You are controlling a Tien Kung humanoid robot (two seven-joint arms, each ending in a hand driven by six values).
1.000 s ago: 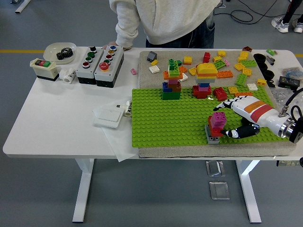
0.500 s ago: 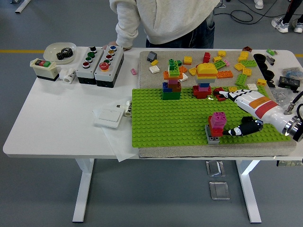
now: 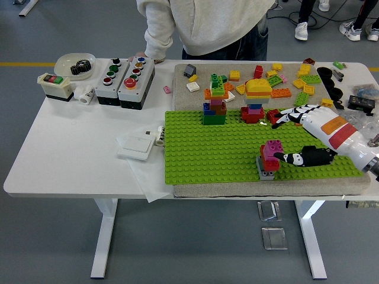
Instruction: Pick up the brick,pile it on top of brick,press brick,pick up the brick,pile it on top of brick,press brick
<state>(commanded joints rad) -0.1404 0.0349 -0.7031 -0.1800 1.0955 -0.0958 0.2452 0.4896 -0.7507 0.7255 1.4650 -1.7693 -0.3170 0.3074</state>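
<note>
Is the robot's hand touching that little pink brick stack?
Cannot tell. In the head view the right hand's thumb tip reaches the pink brick stack's right side, but no contact or gap shows plainly.

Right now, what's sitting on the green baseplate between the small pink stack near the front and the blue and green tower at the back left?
Nothing: in the head view, only bare green baseplate studs separate the pink stack from the blue and green tower.

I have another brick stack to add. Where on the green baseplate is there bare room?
The green baseplate is bare across its left and middle, between the blue-and-green tower and the near edge, left of the pink stack. The right part is crowded: the right hand reaches in there, and loose bricks crowd the mat behind.
</note>
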